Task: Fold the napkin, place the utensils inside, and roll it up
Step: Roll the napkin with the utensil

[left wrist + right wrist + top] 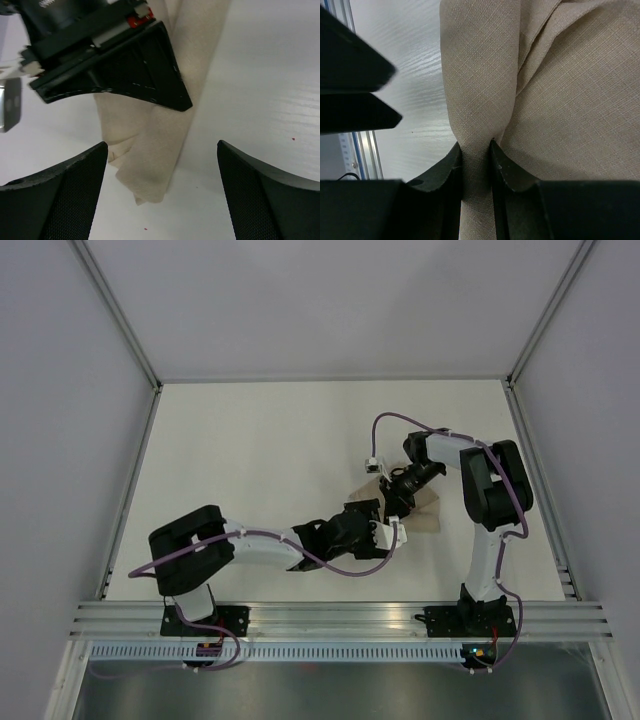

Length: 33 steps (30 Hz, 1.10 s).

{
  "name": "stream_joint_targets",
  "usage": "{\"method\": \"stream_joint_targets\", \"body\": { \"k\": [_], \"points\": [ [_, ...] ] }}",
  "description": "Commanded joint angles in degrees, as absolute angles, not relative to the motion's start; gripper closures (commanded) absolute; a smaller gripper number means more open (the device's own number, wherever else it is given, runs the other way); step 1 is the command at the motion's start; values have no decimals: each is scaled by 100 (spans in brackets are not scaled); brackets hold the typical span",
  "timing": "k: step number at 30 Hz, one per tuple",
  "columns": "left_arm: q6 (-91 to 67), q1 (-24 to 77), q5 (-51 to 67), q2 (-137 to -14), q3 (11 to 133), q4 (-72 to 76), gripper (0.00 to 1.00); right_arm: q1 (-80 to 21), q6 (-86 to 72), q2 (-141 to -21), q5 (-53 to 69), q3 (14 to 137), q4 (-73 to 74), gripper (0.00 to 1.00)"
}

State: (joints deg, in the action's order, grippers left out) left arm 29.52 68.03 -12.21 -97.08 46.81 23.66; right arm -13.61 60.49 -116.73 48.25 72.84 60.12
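While the right gripper (476,150) pinches a fold of the napkin (560,100) tight between its jaws, the left gripper (161,146) hangs just beside it with its jaws spread wide and nothing in them. Straight ahead of the left gripper, the napkin lies on the table (270,75) as a broad sheet with a raised fold that points away from it, with its near end low between the spread jaws. Both grippers are close, but the left one looks best placed to come down on that loose near end.
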Motion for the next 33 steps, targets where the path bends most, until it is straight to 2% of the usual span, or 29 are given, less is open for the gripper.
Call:
{"method": "stream_joint_targets", "body": {
  "k": [1, 8, 17, 23, 24, 26, 29, 30, 32, 33],
  "points": [
    [3498, 6847, -809, -10028, 4992, 2162, 8, -1336, 6407, -12085, 4254, 7233, 6064, 92],
    [3718, 6829, -896, -10713, 5238, 2276, 12, -1327, 6390, -12146, 4245, 7277, 6100, 92],
    [3551, 6583, -580, -11083, 5625, 1636, 32, -1327, 6434, -12217, 4245, 7356, 6196, 93],
    [3297, 6399, -282, -11223, 5835, 1152, 51, -1327, 6451, -12243, 4245, 7383, 6223, 93],
    [3270, 6372, -125, -11250, 5984, 873, 59, -1327, 6451, -12252, 4245, 7383, 6223, 93],
    [3200, 6311, -36, -11364, 6125, 616, 66, -1318, 6451, -12243, 4245, 7383, 6223, 93],
    [3155, 6276, 210, -11530, 6398, 168, 92, -1327, 6451, -12235, 4236, 7392, 6223, 93],
    [3138, 6267, 298, -11566, 6529, 45, 98, -1327, 6442, -12234, 4236, 7392, 6214, 93],
    [3077, 6258, 439, -11593, 6592, -210, 98, -1327, 6425, -12208, 4193, 7383, 6179, 89],
    [3076, 6258, 553, -11601, 6635, -272, 98, -1327, 6399, -12182, 4166, 7365, 6161, 82]
  ]
}}
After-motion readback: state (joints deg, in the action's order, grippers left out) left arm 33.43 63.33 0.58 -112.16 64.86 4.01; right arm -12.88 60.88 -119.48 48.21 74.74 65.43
